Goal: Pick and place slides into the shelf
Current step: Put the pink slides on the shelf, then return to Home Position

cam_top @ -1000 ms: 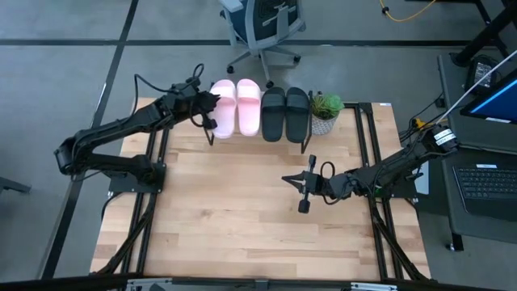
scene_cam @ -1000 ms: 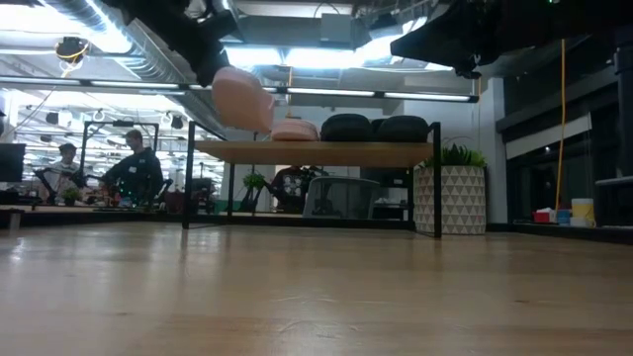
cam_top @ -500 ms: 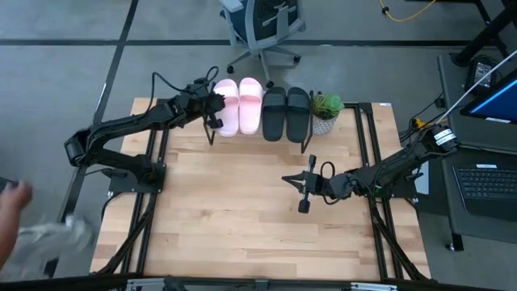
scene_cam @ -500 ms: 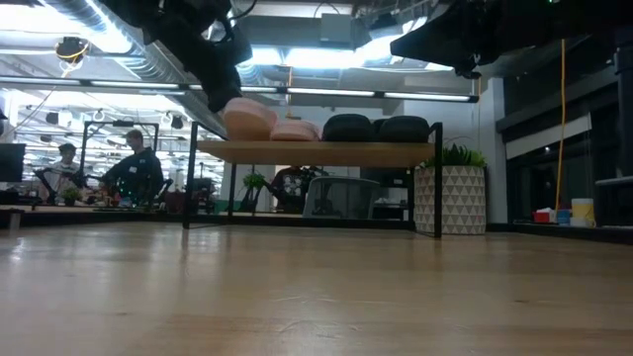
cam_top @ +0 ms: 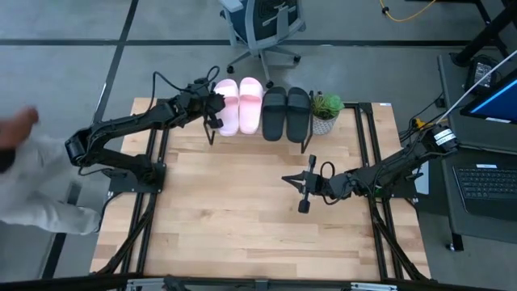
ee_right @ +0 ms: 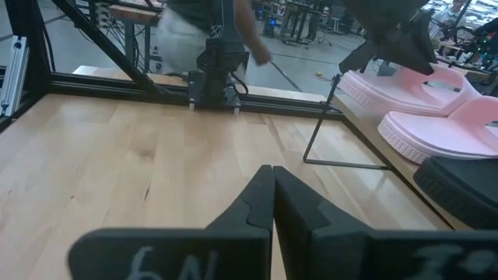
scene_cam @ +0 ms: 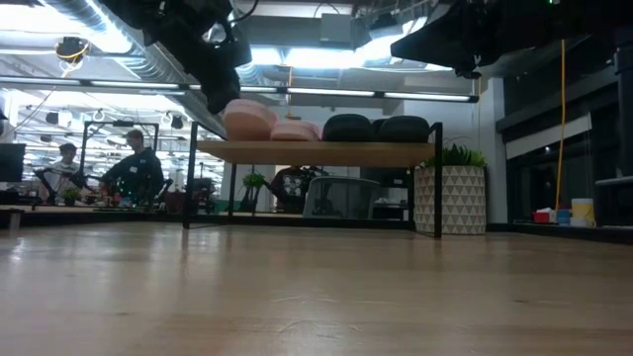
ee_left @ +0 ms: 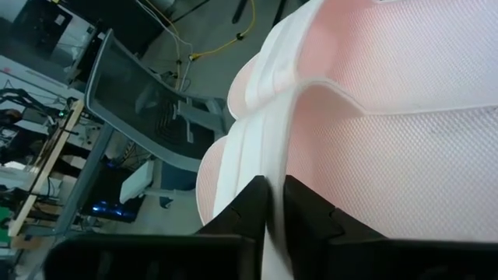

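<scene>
Two light pink slides [cam_top: 227, 105] [cam_top: 250, 103] and two black slides [cam_top: 273, 113] [cam_top: 297, 111] sit in a row on the shelf [scene_cam: 316, 153], soles on its wooden plank. My left gripper [cam_top: 212, 105] is at the shelf's left end, shut on the leftmost pink slide [scene_cam: 247, 119]. My right gripper [cam_top: 303, 187] hovers shut over the middle of the table, away from the shelf. In the right wrist view its fingers [ee_right: 271, 187] are together, with the pink slides [ee_right: 405, 85] beyond them. My left gripper pinches the leftmost pink slide by the edge of its strap, which runs between the two fingers [ee_left: 253, 210]. The fingers come from the table's left side. In the low view the slide's sole rests on the left end of the shelf's plank.
A small potted plant [cam_top: 325, 109] in a patterned pot stands at the shelf's right end. An office chair [cam_top: 262, 24] is beyond the far edge. A person in white [cam_top: 32, 178] is at the table's left side. Bare wood [cam_top: 242, 210] lies between shelf and near edge.
My left gripper has moved right and down, carrying the pink slide from a tilted, lifted position over the shelf's left end onto the plank beside the other pink slide; it has kept its hold. A person has come in at the left. The right arm has kept still.
</scene>
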Robot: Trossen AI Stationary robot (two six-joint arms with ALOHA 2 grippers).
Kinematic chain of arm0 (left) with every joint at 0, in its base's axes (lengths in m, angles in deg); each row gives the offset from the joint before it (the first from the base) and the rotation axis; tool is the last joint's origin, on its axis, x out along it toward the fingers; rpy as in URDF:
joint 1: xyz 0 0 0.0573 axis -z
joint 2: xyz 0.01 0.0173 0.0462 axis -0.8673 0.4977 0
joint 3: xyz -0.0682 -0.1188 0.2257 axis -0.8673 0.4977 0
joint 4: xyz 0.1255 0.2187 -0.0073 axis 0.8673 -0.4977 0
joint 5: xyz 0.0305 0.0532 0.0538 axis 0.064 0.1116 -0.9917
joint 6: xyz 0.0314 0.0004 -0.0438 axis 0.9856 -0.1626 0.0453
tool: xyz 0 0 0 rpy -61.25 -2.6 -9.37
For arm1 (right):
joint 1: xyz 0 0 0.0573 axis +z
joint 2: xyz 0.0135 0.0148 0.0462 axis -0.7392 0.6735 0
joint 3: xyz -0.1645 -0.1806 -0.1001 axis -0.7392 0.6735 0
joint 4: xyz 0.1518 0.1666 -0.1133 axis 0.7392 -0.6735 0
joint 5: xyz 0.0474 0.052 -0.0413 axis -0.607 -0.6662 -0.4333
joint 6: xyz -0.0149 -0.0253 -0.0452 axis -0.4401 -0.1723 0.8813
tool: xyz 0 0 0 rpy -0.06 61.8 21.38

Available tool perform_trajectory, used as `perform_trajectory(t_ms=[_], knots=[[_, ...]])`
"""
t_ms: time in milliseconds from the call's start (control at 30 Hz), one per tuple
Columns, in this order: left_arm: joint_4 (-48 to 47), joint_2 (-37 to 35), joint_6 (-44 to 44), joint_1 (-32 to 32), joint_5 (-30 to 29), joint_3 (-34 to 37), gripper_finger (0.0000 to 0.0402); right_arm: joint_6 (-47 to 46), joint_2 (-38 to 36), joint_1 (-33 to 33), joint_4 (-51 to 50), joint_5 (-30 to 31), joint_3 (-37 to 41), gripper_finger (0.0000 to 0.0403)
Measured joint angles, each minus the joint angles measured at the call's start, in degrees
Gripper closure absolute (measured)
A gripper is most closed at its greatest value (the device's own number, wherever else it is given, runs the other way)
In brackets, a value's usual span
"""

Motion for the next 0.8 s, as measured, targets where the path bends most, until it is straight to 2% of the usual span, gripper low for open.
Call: perform_trajectory(t_ms=[233,567,800], knots=[[-3.4,0.1,0.0,0.0,0.4,0.0,0.0342,0.0,0.0,0.0,0.0,0.0,0.0,0.0393],[-3.0,0.0,0.3,0.0,-0.4,0.0,0.0309,-1.3,0.0,0.0,-0.1,0.0,0.0,0.0393],[-2.9,-3.0,0.3,0.1,-0.4,0.0,0.0292,-1.6,0.0,0.0,-0.8,0.0,0.0,0.0393]])
